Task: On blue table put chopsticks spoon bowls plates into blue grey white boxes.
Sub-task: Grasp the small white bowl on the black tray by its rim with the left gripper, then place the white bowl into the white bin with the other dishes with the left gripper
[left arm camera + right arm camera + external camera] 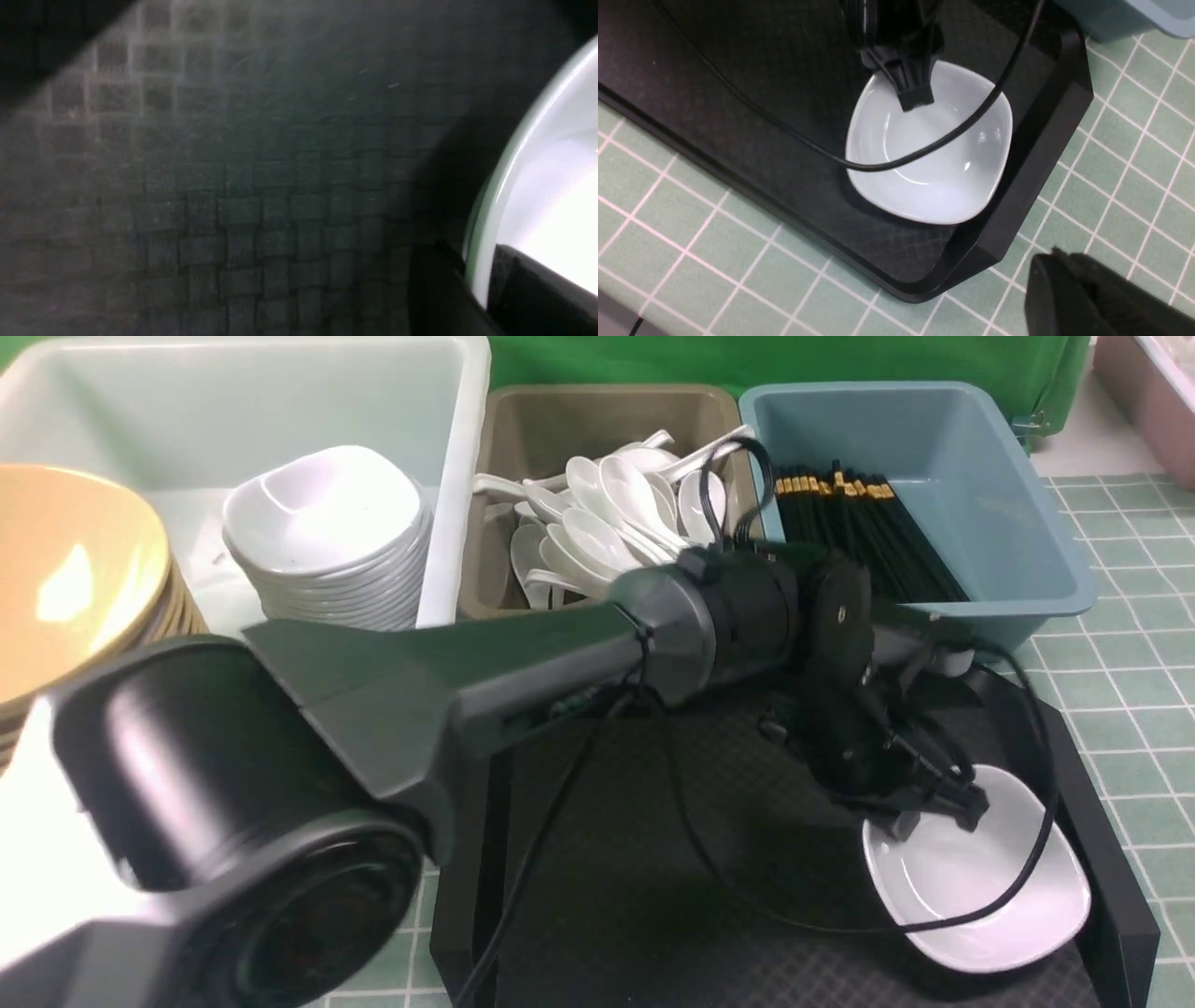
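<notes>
- One pale teal gridded tabletop (1120, 691) carries everything; three boxes line its far side.
- Largest of them, the translucent white tub (187, 401) at far left holds stacked yellow bowls (65, 569) and, to their right, a tall stack of white plates (327, 532).
- Near centre lies the black tray (766, 961), bare but for one white plate (999, 938) in its near right corner.
- Right of the tub, the olive-grey box (541, 429) holds a heap of white soup spoons (607, 513). The blue-grey box (980, 476) at far right holds black chopsticks (868, 532).
- Reaching across the tray, the left pincer (920, 817) straddles the lone plate's far-left rim and looks narrowed onto it, one finger inside, one outside.
- Only a dark corner of the right pincer (1092, 298) shows, off the tray's near right; it is nearly closed.
- Risks, as I judge them:
  - a one-edge pinch on glossy ware may let the plate swing or slip out on lifting;
  - the black cable (924, 149) draped over the plate could drag it;
  - the long carry left could clip the tub wall or unsettle the tall stack.
</notes>
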Available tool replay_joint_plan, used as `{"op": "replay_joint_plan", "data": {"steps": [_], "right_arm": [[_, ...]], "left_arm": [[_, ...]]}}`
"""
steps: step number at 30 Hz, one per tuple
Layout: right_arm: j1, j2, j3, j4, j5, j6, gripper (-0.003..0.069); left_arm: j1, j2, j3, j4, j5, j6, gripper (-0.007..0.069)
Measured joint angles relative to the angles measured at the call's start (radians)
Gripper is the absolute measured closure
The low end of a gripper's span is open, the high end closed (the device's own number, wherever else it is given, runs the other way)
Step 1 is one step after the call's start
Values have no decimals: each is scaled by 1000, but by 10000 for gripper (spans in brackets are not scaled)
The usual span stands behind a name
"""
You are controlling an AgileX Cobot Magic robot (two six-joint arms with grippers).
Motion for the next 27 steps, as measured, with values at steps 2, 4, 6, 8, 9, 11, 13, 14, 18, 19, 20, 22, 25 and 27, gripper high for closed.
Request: {"op": "replay_joint_plan", "data": {"steps": [2,4,6,8,9,11,13,14,18,19,20,22,25,27], "right_arm": [[0,0,0,0,-18,0,610],[0,0,-4,4,-40,0,610],[0,14,-33,28,-63,-14,610],[0,26,-54,51,-74,-34,610],[0,56,-87,93,-91,-62,610],[0,110,-146,178,-115,-130,609],[0,181,-199,259,-133,-195,608],[0,181,-204,268,-135,-201,608],[39,351,-328,396,-152,-306,608],[63,399,-369,403,-155,-313,608],[90,431,-396,406,-156,-323,608],[153,506,-469,405,-161,-329,608],[236,607,-574,387,-161,-336,608],[285,667,-638,353,-162,-338,607]], "left_arm": [[10,-36,-15,28,42,12,614],[39,-86,-31,56,91,17,619],[79,-149,-37,66,122,23,619],[102,-186,-40,69,132,30,619],[143,-252,-40,72,146,41,619],[207,-345,-41,74,172,50,619],[269,-416,-42,85,198,57,619],[277,-423,-42,87,202,57,619],[450,-540,-47,132,279,64,619],[494,-558,-47,139,290,64,619],[539,-572,-47,147,302,64,619],[624,-586,-48,153,328,65,619],[719,-589,-48,155,359,70,619],[780,-583,-48,155,367,73,619]]}}
